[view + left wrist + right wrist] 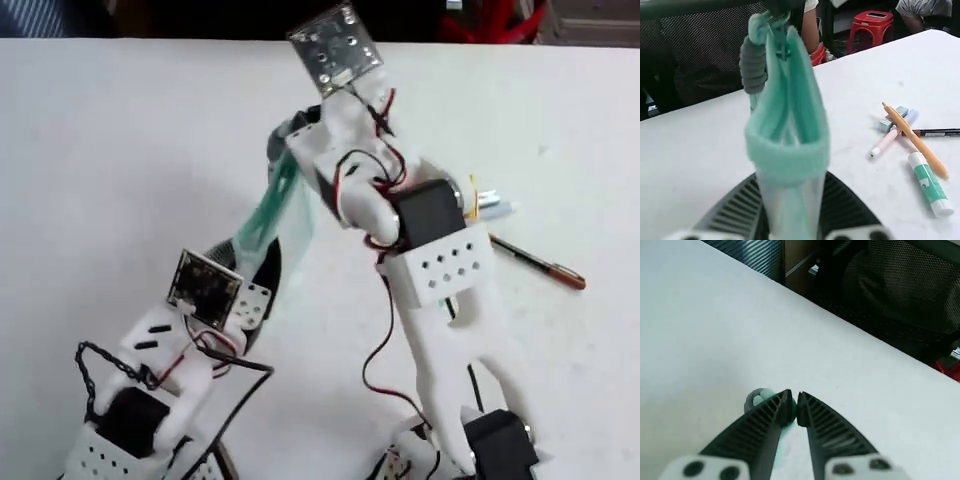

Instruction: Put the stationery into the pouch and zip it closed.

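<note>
At the left, we see the left gripper (262, 275) clamped on the near end of the green pouch (275, 205), which is stretched between the two arms over the white table (120, 150). At the pouch's far, grey-tipped end, the right gripper (793, 399) is pinched together on it. Farther right, a pink marker (883, 142), an orange pencil (915, 141), a glue stick (930, 185) and a dark pen (940, 132) lie on the table, outside the pouch.
</note>
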`<action>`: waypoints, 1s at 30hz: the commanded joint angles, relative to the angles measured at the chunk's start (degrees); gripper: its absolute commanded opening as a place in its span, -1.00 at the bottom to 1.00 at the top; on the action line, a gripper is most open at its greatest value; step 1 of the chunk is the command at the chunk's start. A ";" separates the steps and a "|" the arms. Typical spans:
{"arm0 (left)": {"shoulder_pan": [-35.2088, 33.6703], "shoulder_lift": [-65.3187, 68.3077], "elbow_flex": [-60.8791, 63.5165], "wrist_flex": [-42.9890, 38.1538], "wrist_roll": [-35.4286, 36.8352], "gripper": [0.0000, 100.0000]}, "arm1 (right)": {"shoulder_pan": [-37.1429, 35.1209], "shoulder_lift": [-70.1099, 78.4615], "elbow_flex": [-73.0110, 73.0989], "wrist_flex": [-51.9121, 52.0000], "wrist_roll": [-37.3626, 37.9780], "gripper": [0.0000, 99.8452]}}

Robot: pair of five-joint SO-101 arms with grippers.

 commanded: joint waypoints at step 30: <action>-0.22 0.22 -1.93 2.20 -0.18 -0.95 | 31.08 -1.89 4.92 12.44 21.10 -0.50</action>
